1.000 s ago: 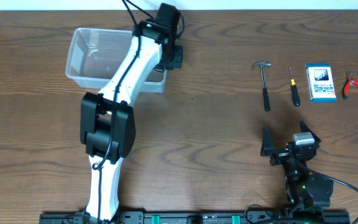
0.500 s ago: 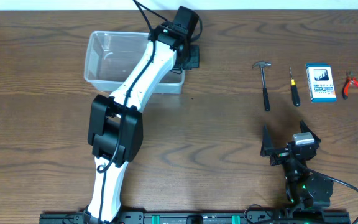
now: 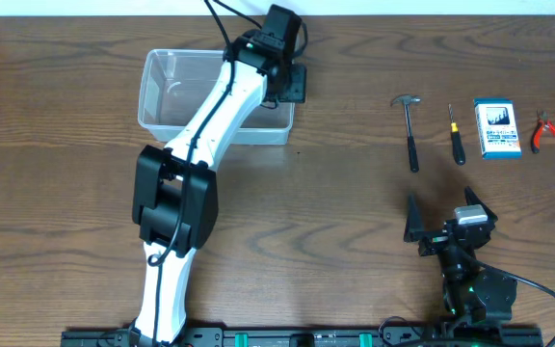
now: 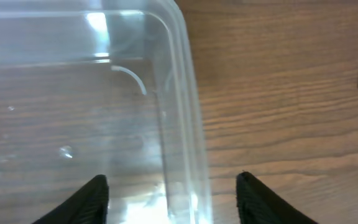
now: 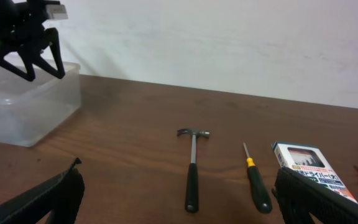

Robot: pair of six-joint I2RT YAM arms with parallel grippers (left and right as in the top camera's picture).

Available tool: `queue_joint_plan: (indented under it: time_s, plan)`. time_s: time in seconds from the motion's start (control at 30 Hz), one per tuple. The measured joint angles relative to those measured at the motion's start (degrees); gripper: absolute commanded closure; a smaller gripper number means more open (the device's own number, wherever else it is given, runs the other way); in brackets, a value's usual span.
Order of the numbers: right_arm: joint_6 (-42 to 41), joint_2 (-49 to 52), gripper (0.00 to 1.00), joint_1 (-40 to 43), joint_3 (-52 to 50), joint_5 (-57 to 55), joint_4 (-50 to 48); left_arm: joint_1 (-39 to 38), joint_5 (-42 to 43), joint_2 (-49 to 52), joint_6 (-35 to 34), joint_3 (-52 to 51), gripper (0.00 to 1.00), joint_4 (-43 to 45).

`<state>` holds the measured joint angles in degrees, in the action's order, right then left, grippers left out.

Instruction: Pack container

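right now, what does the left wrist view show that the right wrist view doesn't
Only the left wrist view: a close look at the container and its bare floor, one wall standing between the fingers of the open left end effector. Only the right wrist view: the hammer, screwdriver and blue-and-white box. Both: the container and the wooden table.

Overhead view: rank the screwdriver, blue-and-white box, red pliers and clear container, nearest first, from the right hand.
From the right hand:
1. screwdriver, straight ahead
2. blue-and-white box, ahead, right
3. red pliers, far right
4. clear container, far left
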<state>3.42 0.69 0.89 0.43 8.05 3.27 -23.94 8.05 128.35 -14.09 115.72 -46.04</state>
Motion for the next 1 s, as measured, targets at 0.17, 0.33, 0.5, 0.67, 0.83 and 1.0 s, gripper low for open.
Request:
queue_joint_plan:
  time_s: [0.17, 0.33, 0.5, 0.67, 0.83, 1.0]
  plan:
    - [0.0, 0.0, 0.01, -0.02, 0.0, 0.0, 0.0, 0.96, -0.79, -0.02, 3.26, 0.0, 0.38, 0.72]
    - [0.0, 0.0, 0.01, -0.02, 0.0, 0.0, 0.0, 1.92, -2.95, -1.62, 7.13, 0.24, 0.34, 1.57]
    - [-0.02, 0.0, 0.01, 0.0, 0.0, 0.0, 0.0, 3.85, -11.34, -8.85, 11.23, 0.48, 0.22, 2.43]
    - [0.0, 0.0, 0.01, -0.02, 0.0, 0.0, 0.0, 8.7, -18.56, -16.72, 16.33, 2.58, 0.05, -0.02]
    - [0.0, 0.0, 0.01, -0.02, 0.0, -0.02, 0.0, 17.11, -21.53, -18.32, 18.58, 3.37, 0.02, -6.05]
    - [0.0, 0.0, 0.01, 0.0, 0.0, 0.0, 0.0, 26.14, -21.79, -15.43, 19.08, 3.23, 0.02, -9.07]
